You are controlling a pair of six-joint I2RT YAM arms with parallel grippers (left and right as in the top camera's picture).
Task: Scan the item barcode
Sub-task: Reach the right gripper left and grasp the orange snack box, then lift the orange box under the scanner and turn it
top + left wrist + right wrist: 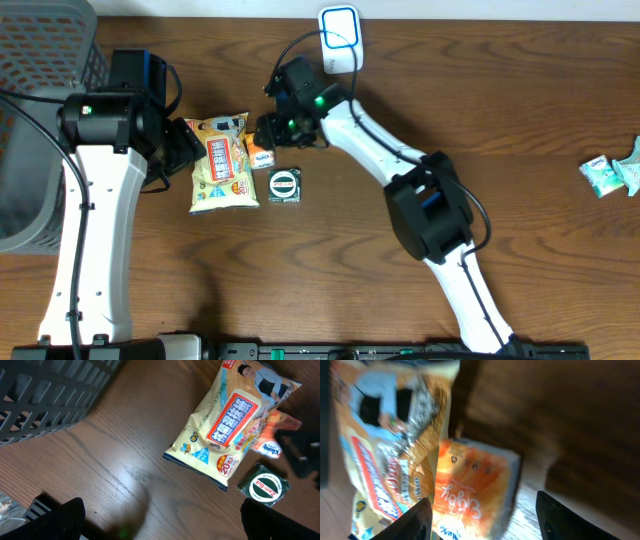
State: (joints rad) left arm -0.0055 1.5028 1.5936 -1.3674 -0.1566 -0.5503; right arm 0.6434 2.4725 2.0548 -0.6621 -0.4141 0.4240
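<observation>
Nearest on the brown wooden worktop (520, 90) lies a square green-and-white packet (284, 184), flat, just right of the near end of a yellow printed plastic snack bag (222, 162). Well apart at the right edge sit two small green-and-white packets (604, 174).

The left fingers (186, 150) hang beside the bag's left edge. They are spread as wide as they go, with only bare worktop between them.

A little farther off, the small orange-and-white soft pack (260, 152) lies flat against the bag's far right side, just beyond the square packet. The right fingers (266, 133) stand over it, parted partway, one on each side of the pack. The blurred wrist view shows a narrow gap at both sides and no grip on it.

A grey mesh basket (40, 90) stands at the far left. At the far edge, beyond the right arm, rests a white rounded device with a blue outline (341, 38), well apart from the pack.
</observation>
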